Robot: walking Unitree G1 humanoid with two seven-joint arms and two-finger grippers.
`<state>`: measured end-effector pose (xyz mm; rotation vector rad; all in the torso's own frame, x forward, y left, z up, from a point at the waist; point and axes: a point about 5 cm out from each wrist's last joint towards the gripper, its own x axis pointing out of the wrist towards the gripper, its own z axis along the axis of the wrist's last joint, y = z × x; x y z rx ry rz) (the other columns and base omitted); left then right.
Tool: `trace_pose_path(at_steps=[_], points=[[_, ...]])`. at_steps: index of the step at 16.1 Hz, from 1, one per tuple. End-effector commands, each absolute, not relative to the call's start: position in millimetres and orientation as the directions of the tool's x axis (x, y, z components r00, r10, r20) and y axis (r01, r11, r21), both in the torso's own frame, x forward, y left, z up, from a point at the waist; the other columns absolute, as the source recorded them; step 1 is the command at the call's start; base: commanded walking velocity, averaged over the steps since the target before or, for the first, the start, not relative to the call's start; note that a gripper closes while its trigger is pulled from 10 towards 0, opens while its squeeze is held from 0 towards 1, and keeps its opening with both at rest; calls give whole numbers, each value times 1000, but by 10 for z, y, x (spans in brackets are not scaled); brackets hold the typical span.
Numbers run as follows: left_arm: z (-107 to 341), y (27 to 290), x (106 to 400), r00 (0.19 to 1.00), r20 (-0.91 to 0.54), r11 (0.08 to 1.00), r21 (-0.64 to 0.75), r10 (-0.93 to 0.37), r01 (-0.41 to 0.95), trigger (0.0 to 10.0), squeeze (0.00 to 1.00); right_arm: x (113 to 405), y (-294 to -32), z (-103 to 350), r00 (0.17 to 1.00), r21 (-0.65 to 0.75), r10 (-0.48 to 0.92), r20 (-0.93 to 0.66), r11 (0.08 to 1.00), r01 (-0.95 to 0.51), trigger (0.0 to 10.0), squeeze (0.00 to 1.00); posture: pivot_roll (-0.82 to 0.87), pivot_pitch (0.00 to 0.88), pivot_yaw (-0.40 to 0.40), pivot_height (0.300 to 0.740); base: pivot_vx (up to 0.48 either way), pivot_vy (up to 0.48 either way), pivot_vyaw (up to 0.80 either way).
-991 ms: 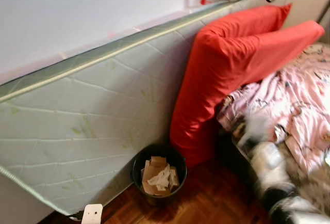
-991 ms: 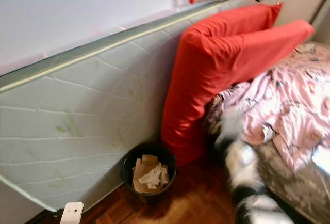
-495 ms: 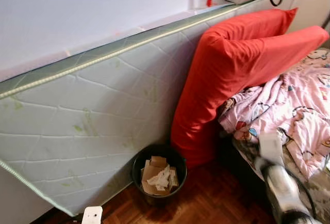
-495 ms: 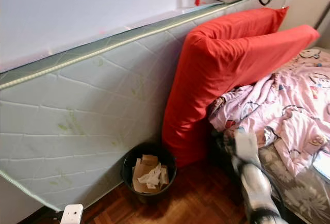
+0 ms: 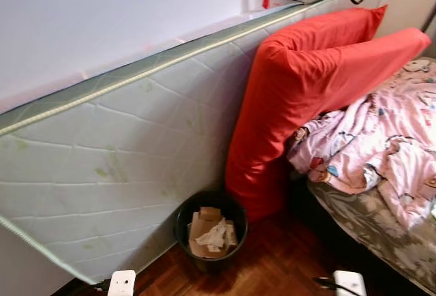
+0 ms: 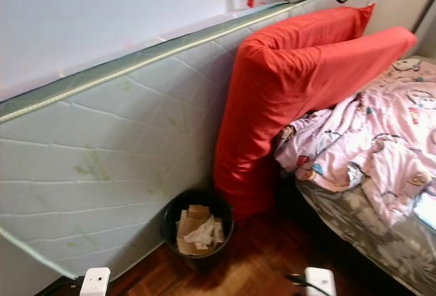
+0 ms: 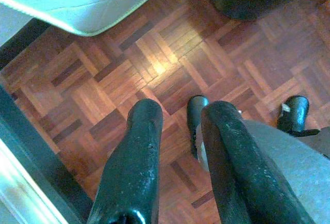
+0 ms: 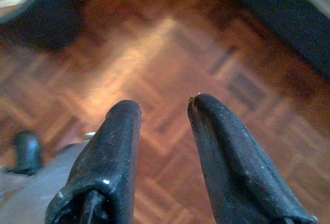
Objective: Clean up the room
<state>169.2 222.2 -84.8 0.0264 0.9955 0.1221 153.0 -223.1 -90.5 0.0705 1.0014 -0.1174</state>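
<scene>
— Two tools, both hanging over bare parquet floor. The left tool has its fingers spread with nothing between them, and the right tool is likewise released and empty.

— So where is the tidying to be done?

— I'd judge the rumpled pink blanket on the bed is the job; it lies bunched toward the head end, spilling over the grey sheet at the near edge. One folded red cushion leans against the upended mattress propped along the wall. A black bin stands on the floor between the mattress's lower edge and the bed's corner, already holding cardboard and paper scraps.

— What might go wrong?

— The bin stands close to where the robot's feet would pass; a careless step toward the bed could knock it and scatter the scraps. A reach for the blanket might also snag the cushion and topple it, since it merely leans. The white boxes low in view are no tripping risk; they are parts of the robot's own arms.
</scene>
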Motion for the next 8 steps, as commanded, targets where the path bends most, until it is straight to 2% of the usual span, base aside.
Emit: trace_pose_path(at_steps=[1, 5, 8], points=[[-854, 2250, 1667, 528, -841, 993, 85, 116, -83, 10000, 0, 1575, -2219, -889, 543, 18, -57, -838, 991, 131, 10000, 0, 97, 0, 14, 740, 0, 0, 0], [-847, 2250, 1681, 527, -843, 995, 90, 104, -51, 10000, 0, 1776, -2250, -797, 580, 39, -69, -812, 985, 171, 10000, 0, 77, 0, 22, 740, 0, 0, 0], [-846, 2256, 1682, 527, -843, 994, 94, 105, -48, 10000, 0, 1801, -2265, -782, 586, 45, -70, -807, 983, 180, 10000, 0, 77, 0, 23, 740, 0, -275, 0]])
